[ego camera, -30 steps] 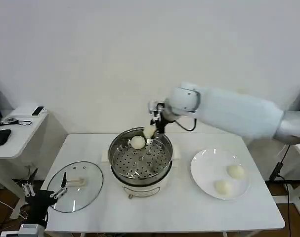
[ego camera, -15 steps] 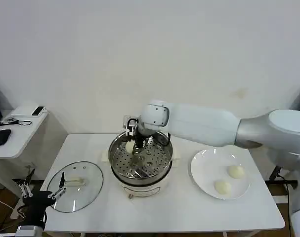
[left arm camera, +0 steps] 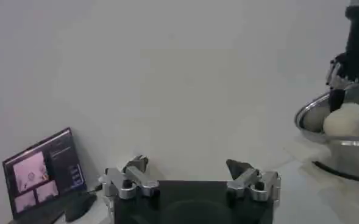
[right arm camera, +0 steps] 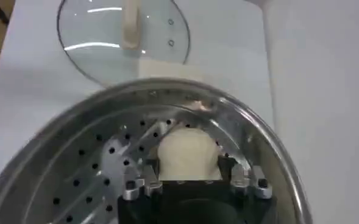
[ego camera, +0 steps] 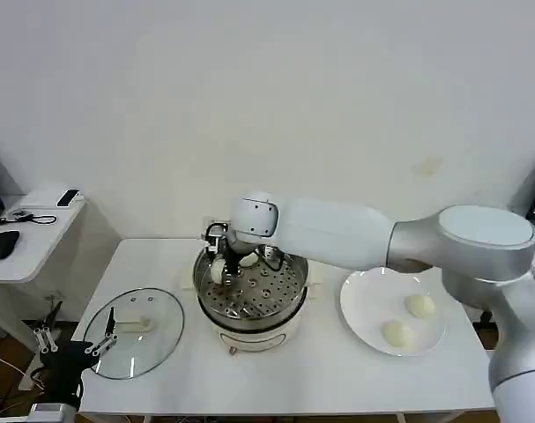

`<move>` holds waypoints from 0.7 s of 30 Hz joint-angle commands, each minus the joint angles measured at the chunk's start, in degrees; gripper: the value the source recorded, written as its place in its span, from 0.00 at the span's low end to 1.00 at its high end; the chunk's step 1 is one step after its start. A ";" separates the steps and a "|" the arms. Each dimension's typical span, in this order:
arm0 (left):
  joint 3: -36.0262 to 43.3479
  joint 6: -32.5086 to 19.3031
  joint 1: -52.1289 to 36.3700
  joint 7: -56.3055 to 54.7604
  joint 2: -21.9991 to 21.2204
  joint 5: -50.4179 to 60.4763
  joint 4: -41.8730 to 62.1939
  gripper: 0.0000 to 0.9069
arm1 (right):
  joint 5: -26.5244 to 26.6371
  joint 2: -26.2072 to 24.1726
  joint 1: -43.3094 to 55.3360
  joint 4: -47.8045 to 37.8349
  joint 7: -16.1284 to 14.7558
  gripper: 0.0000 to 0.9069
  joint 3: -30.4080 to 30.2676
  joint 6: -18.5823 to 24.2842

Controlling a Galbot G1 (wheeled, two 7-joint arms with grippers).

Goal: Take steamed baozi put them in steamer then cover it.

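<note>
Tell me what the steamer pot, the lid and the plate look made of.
Steamer: polished metal, likely stainless steel, with mirror reflections and a perforated tray. Lid: clear glass, since the table shows through it, with a pale knob of plastic or wood. Plate: glossy white, probably ceramic, possibly melamine.

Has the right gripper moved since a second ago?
Yes. The right gripper, shut on a baozi, has gone from the steamer's far rim toward the robot's left, now low inside near the lid side.
</note>
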 commanded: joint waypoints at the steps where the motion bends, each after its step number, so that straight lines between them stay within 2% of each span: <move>1: 0.04 -0.05 0.11 0.02 -0.03 0.00 -0.04 1.00 | 0.07 1.75 -0.93 -1.29 0.47 0.71 -0.21 -0.39; 2: 0.05 -0.06 0.08 0.02 -0.02 0.00 -0.01 1.00 | -0.15 1.81 -1.01 -1.38 0.42 0.92 -0.22 -0.39; 3: 0.05 -0.06 0.02 0.03 -0.02 0.02 0.05 1.00 | -0.23 1.86 -1.06 -1.46 0.40 1.00 -0.25 -0.40; 12: 0.10 -0.03 0.20 0.03 0.07 0.05 -0.12 1.00 | -1.37 -1.36 0.78 1.32 -0.47 1.00 0.09 -0.38; 18: 0.13 0.01 0.21 0.07 0.35 0.06 -0.15 1.00 | -0.31 -8.69 6.85 9.81 -1.86 1.00 0.26 -0.29; 21: 0.43 0.18 -0.01 0.14 0.42 0.08 -0.52 1.00 | -4.09 -13.00 9.05 12.82 -3.67 1.00 -0.25 1.35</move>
